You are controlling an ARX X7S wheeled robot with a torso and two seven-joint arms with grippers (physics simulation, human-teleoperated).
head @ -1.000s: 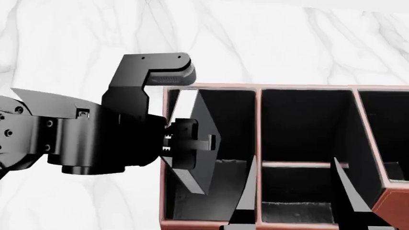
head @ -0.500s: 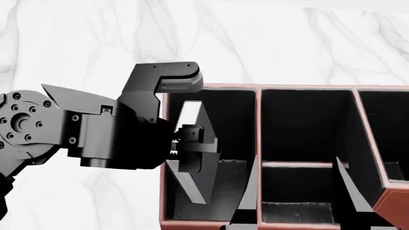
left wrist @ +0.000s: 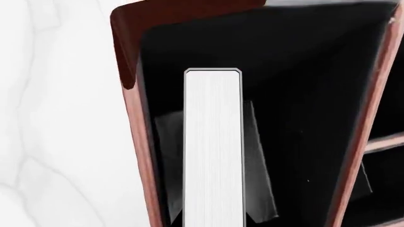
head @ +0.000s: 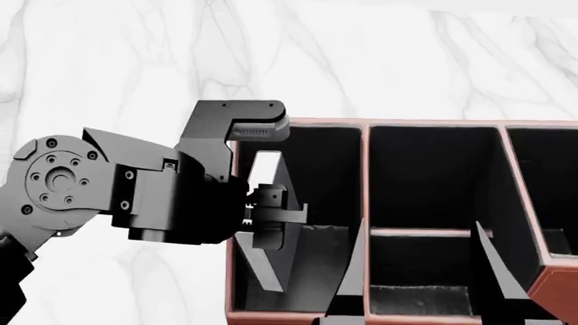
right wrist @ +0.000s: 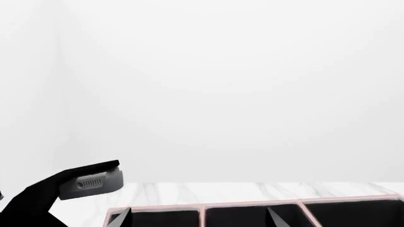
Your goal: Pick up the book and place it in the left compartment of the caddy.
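In the head view, the left gripper (head: 271, 213) occupies the left-centre of the frame, its arm entering from the lower left. Its fingers (head: 287, 214) pinch the book (head: 281, 223) across the dark covers. The book is held on edge, tilted, with its white page edges facing the upper left, and it sits partly inside the left compartment (head: 321, 271) of the caddy (head: 366, 172).

In the left wrist view, the book (left wrist: 213, 146) appears as a tall white page block in the centre of the frame. Black compartment wall shows on both sides of it, with the reddish-brown rim (left wrist: 142, 156) to the left and a second rim to the right. Open room remains on each side between the covers and those rims. Whether the lower edge of the book touches the greyish floor cannot be determined.

To the right in the head view, a dividing wall separates the left compartment from two shorter bays split by a cross wall (head: 420, 232). The right gripper (head: 415, 291) shows at the bottom edge as two dark pointed fingertips (head: 348, 291), spread well apart and holding nothing.

The caddy stands on a white marble-pattern tabletop (head: 108, 61) that fills the upper and left parts of the frame. The right wrist view shows a plain white background (right wrist: 221, 85) above the caddy rim.
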